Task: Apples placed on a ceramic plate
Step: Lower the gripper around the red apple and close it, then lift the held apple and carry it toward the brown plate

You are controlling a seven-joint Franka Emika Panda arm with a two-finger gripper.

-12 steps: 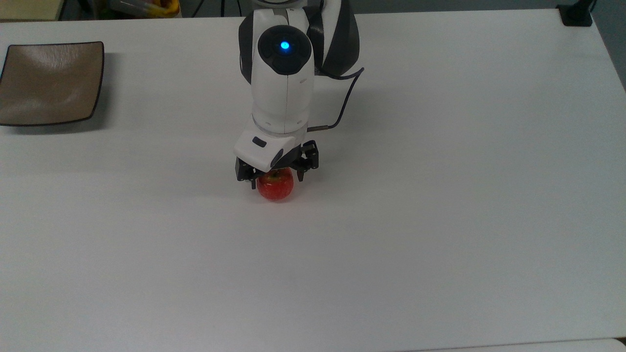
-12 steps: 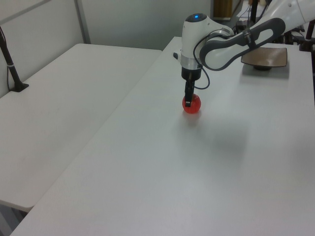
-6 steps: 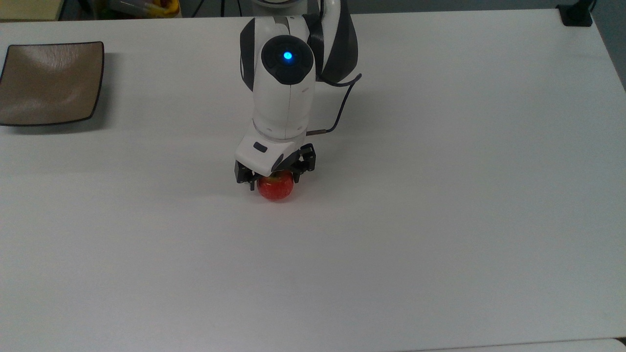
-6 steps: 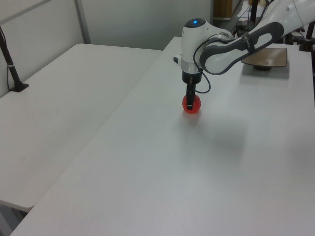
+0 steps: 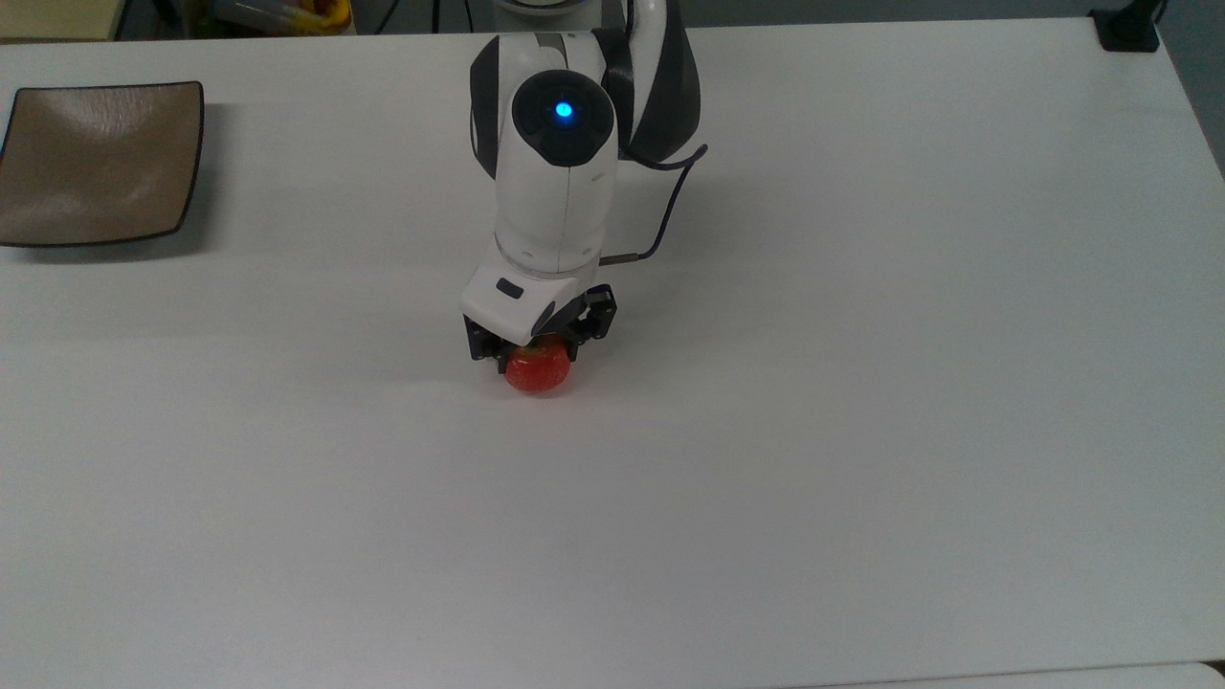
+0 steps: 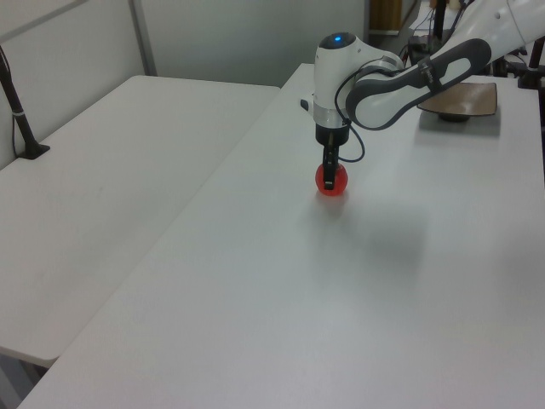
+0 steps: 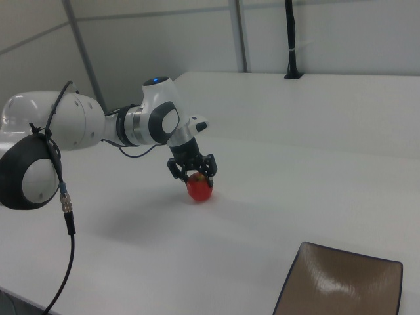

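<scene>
Red and glossy, with a yellow-green patch at its top, the apple point(image 5: 538, 370) rests on the matte white worktop point(image 5: 861, 383) near its middle. The pincer point(image 5: 534, 350) stands vertically over the fruit, one finger at each side; in the right view the fingers point(image 7: 211, 166) lie close against the apple's upper flanks, so the pincer appears to be pinching the apple, which sits on the surface unlifted. Step in hand, as judged: securing the grasp. The ceramic plate point(image 5: 96, 163), square, shallow and brownish-taupe with a thin dark rim and upturned corners, lies well apart at the top view's far left and carries nothing. The next move calls for a straight lift, a carry across the bare worktop toward the plate, and a low release over its centre. A round, smooth fruit may slip between narrow fingers or roll on the plate's glazed, gently dished surface.
</scene>
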